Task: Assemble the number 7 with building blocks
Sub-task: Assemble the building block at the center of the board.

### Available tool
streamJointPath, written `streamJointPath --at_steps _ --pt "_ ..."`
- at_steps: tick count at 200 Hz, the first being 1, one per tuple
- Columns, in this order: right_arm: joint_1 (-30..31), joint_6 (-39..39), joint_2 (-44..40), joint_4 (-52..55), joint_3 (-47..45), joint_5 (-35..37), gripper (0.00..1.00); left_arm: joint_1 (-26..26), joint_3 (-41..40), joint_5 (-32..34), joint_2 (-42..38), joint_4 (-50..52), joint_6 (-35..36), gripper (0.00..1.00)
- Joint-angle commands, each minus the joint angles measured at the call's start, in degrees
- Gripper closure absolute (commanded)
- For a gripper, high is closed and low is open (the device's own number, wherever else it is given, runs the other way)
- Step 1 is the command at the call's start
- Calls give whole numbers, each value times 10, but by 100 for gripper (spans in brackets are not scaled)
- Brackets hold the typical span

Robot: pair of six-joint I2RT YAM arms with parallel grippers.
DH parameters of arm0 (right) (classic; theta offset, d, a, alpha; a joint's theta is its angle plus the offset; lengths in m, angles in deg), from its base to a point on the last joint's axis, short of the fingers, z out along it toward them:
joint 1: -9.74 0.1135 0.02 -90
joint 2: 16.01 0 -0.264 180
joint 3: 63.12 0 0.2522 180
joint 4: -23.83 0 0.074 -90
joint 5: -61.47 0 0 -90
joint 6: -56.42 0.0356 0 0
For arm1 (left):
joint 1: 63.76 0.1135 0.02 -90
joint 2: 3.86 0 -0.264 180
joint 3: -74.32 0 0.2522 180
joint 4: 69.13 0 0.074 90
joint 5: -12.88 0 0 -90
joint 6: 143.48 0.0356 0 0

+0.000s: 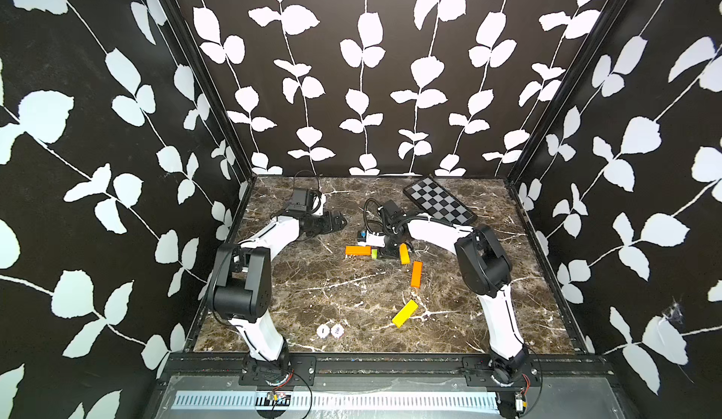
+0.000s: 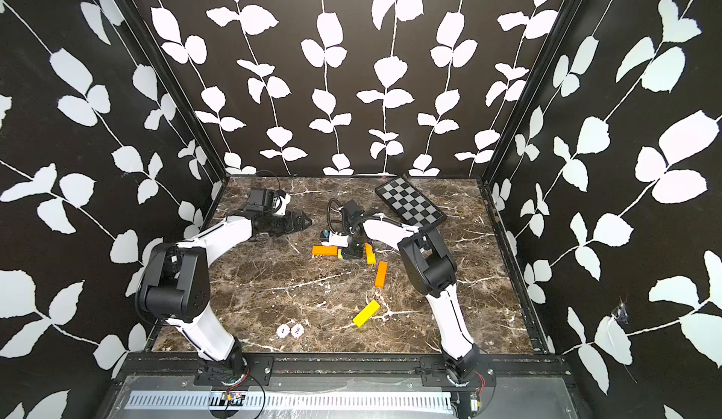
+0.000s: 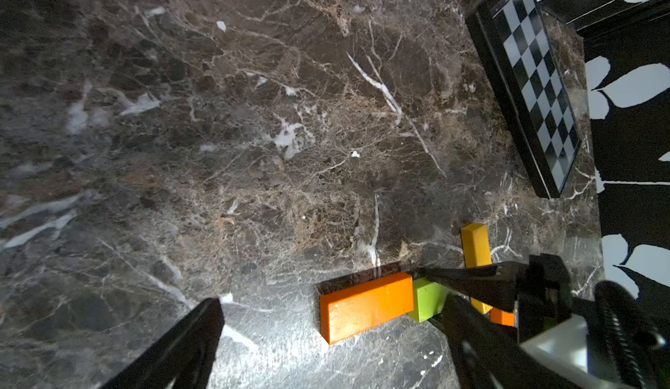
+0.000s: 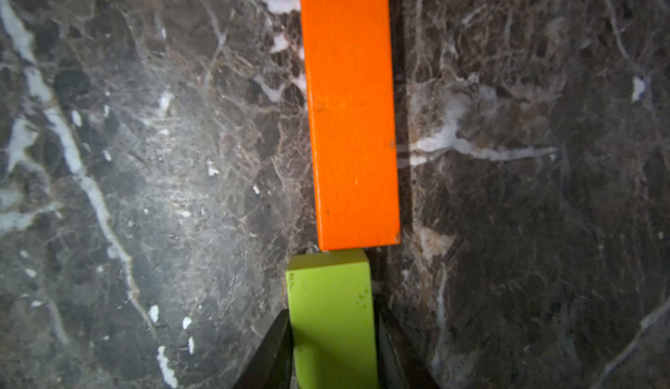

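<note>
1. The right gripper [image 1: 385, 252] is down at the table [image 1: 312, 280] around mid-depth, just right of centre. Its jaws are narrow.
2. In the right wrist view its fingers [image 4: 270, 354] lie against the two long sides of the green block [image 4: 331, 314], so it holds that block, which rests flat on the table.
3. The green block's left end meets the right end of the left orange bar [image 1: 358, 250], slightly out of line with it. Together they form a short row running left to right.
4. The far yellow bar [image 1: 404, 254] lies just right of the right gripper, tilted and running near to far.
5. The right orange bar [image 1: 416, 274] lies just near and right of the far yellow bar, pointing roughly near to far. Their ends are close, and I cannot tell whether they touch.
6. The near yellow bar [image 1: 405, 313] lies on a diagonal, nearer than the right orange bar and apart from it.
7. The left gripper [image 1: 339, 220] hangs with jaws wide and nothing between them. It is to the left of and farther than the left orange bar.
8. The checkerboard [image 1: 439, 201] sits at the far right.
9. Two white tokens [image 1: 330, 331] sit side by side near the front edge.
</note>
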Motion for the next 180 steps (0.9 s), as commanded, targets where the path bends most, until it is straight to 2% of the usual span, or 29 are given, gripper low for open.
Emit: streamJointPath --at_steps 1,37,180 --pt "3 3 14 1 6 14 63 -2 7 4 -2 6 10 3" --pt "2 6 21 -1 14 17 65 -2 7 3 0 6 10 3" --pt "-4 -27 37 -4 27 0 63 -2 4 -3 3 5 12 3"
